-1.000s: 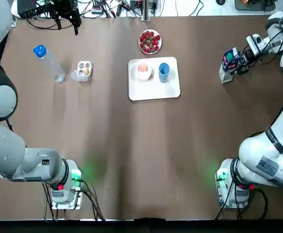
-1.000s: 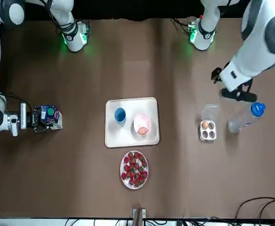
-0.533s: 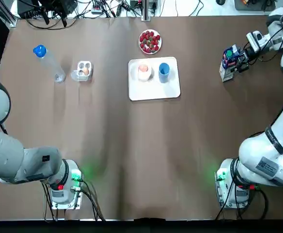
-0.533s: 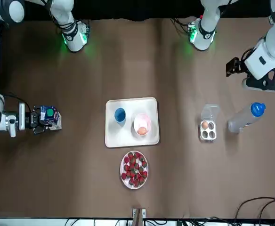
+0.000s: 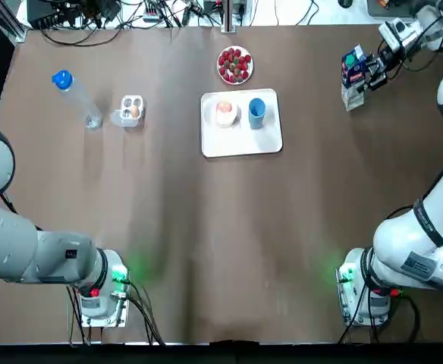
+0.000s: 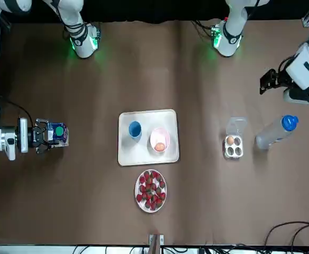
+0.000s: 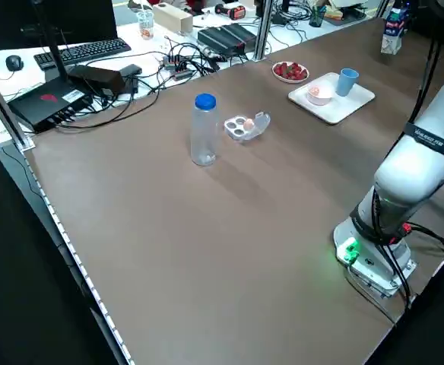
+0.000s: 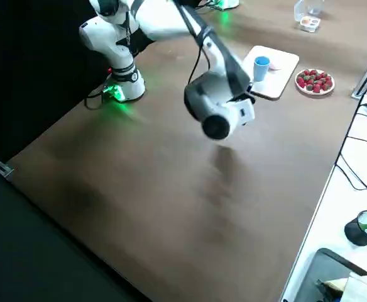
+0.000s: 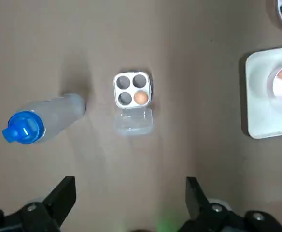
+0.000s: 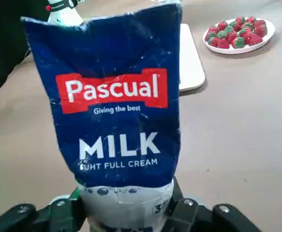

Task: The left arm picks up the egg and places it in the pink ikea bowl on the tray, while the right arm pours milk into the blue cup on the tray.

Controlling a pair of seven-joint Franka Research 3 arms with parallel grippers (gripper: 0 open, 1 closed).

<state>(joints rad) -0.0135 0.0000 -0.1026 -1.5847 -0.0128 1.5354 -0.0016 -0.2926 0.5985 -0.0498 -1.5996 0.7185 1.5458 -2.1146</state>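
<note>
My right gripper [image 5: 367, 74] is shut on a blue Pascual milk carton [image 5: 351, 76], also milk carton [image 10: 126, 121], held upright above the table, far to the right of the white tray [image 5: 244, 142]. On the tray stand a blue cup [image 5: 256, 109] and a pink bowl [image 5: 225, 115] with an egg [image 5: 224, 106] in it. Another egg [image 9: 140, 98] lies in a small open egg box [image 5: 130, 111]. My left gripper [image 6: 269, 82] hangs open high above the box and a bottle [image 9: 39, 121]; its fingers [image 9: 59, 198] stand wide apart and hold nothing.
A clear bottle [image 5: 77, 97] with a blue cap lies left of the egg box. A plate of strawberries [image 5: 235, 64] sits just beyond the tray. Cables and equipment line the table's far edge [image 5: 153, 11].
The right gripper has carried the milk carton upward and toward the far edge. The left gripper has risen and drawn away from the bottle and egg box, toward the robot's left.
</note>
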